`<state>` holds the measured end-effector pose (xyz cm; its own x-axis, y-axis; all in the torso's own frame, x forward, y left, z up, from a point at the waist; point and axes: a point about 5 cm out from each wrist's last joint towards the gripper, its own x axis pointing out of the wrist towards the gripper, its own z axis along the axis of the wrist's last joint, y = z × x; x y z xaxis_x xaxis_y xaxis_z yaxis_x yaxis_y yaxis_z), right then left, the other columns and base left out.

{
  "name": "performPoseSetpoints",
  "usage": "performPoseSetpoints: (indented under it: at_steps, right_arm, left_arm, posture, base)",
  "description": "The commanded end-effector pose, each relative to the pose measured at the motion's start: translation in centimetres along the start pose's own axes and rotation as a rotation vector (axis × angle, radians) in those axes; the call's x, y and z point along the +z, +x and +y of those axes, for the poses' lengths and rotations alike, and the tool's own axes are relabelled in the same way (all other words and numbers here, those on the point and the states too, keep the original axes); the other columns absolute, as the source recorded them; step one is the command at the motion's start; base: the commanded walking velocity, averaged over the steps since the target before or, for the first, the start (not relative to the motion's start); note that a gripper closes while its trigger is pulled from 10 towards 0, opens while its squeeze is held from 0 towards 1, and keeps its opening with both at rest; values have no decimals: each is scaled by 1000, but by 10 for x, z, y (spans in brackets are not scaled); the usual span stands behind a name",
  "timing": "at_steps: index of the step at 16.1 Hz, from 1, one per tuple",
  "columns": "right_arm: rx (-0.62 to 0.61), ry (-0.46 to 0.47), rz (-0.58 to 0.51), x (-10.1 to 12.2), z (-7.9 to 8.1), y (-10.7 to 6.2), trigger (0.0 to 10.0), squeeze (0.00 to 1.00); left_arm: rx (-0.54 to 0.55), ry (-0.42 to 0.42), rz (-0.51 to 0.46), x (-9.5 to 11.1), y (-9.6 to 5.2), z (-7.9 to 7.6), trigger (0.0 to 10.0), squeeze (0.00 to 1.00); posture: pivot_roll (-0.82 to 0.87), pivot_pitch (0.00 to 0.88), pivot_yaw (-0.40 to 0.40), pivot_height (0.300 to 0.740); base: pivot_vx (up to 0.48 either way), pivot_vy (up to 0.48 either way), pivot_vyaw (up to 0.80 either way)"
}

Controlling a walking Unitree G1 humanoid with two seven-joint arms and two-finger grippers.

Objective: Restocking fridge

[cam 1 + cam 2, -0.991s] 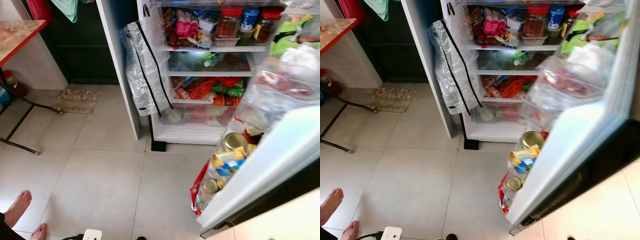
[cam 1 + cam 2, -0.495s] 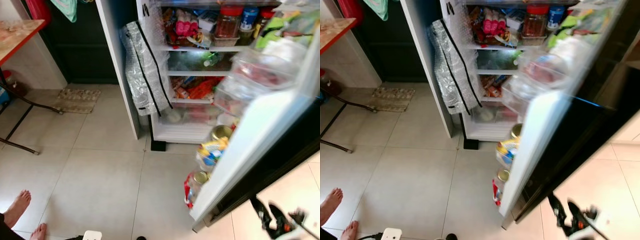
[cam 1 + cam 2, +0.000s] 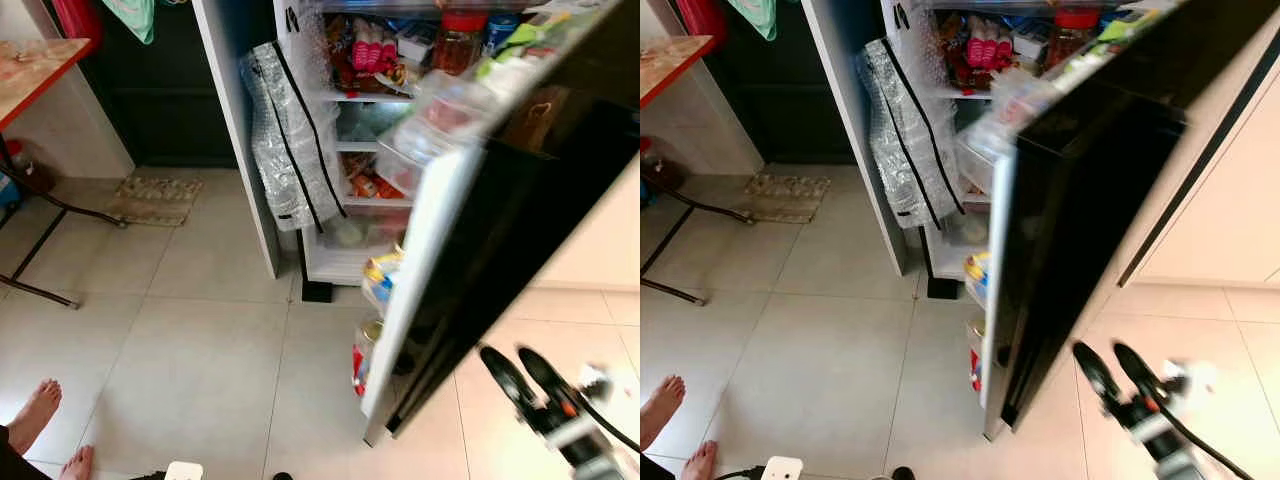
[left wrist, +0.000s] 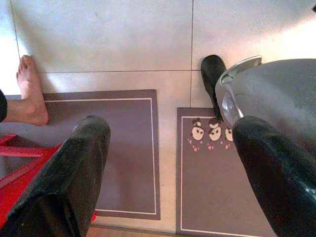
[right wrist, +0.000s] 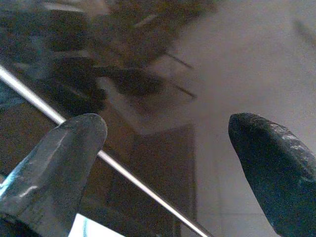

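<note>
The fridge (image 3: 372,95) stands open, its shelves packed with jars, packets and bottles. Its glossy black door (image 3: 520,210) is swung partway across the opening, and cans and packets sit in the door bins (image 3: 385,275). Low on the right, just behind the door's outer face, my right gripper (image 3: 512,360) is open, blurred and holding nothing. In the right wrist view its fingers (image 5: 54,163) face the dark reflective door (image 5: 138,84). My left gripper (image 4: 168,148) is open above the floor mats (image 4: 133,153).
A bubble-wrap sheet (image 3: 290,140) hangs off the fridge's left side. A red-edged table (image 3: 35,65) stands at the far left, with a small rug (image 3: 155,200) beyond it. A person's bare feet (image 3: 40,410) are at the lower left. Pale cabinets (image 3: 1230,200) are on the right.
The fridge door has swung leftward toward the opening, now showing its black outer face. My right gripper has come into view at the lower right and risen behind the door.
</note>
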<state>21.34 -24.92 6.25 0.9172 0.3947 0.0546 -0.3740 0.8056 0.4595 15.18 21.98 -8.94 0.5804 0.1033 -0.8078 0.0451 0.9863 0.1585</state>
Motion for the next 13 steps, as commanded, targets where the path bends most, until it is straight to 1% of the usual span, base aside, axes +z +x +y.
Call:
performPoseSetpoints:
  at_steps: [1,2,4,5,6,7,8,12,13]
  right_arm:
    - [31,-4,4,1,10,7,10000,0]
    - [67,-16,-5,3,21,19,10000,0]
    - [72,-29,-12,3,29,28,10000,0]
    - [42,-77,-15,7,35,38,10000,0]
    - [34,-79,-16,9,40,46,10000,0]
    - [51,-85,-29,14,47,54,10000,0]
    - [61,-93,-39,17,53,59,10000,0]
    - [111,-191,-71,46,85,93,10000,0]
    - [132,-226,-77,55,98,105,10000,0]
  left_arm:
    - [0,24,33,-11,-3,1,10000,0]
    - [1,26,33,-11,-3,1,10000,0]
    - [4,25,30,-10,-3,1,10000,0]
    - [5,25,27,-9,-3,2,10000,0]
    - [7,25,26,-9,-3,3,10000,0]
    - [8,24,27,-9,-3,3,10000,0]
    - [9,23,28,-9,-3,4,10000,0]
    - [19,17,49,-14,-4,8,10000,0]
    - [22,15,53,-15,-4,8,10000,0]
  posture:
    - [-52,165,40,740]
    - [-47,164,40,740]
    - [-44,164,40,740]
    - [-45,164,40,740]
    - [-45,164,40,740]
    - [-44,160,38,740]
    - [-44,160,38,740]
    - [-37,158,33,740]
    - [-34,157,33,740]
  base:
    - [0,0,0]
    - [0,0,0]
    - [0,0,0]
    - [0,0,0]
    - [0,0,0]
    - [0,0,0]
    - [0,0,0]
    - [0,0,0]
    - [0,0,0]
